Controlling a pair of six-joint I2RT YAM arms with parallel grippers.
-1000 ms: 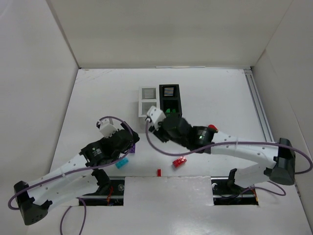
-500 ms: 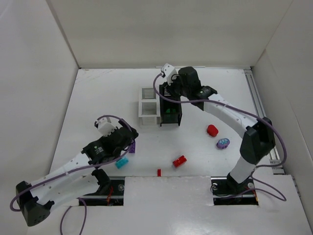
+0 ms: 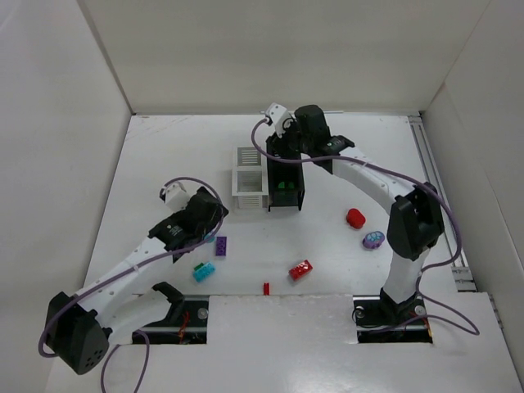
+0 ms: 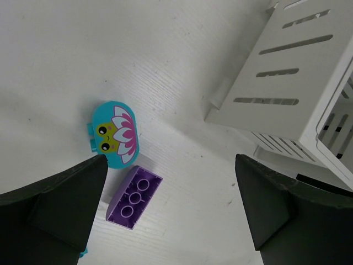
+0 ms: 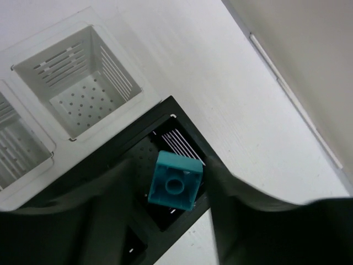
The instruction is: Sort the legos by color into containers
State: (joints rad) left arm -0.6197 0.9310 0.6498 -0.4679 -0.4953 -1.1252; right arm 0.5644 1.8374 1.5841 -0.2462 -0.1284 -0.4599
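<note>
The right gripper point(image 3: 284, 147) hangs, fingers spread, above the black slotted plastic bin point(image 5: 187, 122). The small teal square brick point(image 5: 175, 181) looks loose in its far compartment. The left gripper point(image 4: 170, 160), jaws wider open, is nearer the purple oblong brick point(image 4: 134, 197), which lies just beside one finger, long axis diagonal.

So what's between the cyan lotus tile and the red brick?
A small red piece, slightly lower in top external view than the cyan lotus tile and red brick.

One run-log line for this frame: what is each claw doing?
left claw: open, over purple brick | right claw: above black bin far compartment, teal brick between its jaws, grip unclear
</note>
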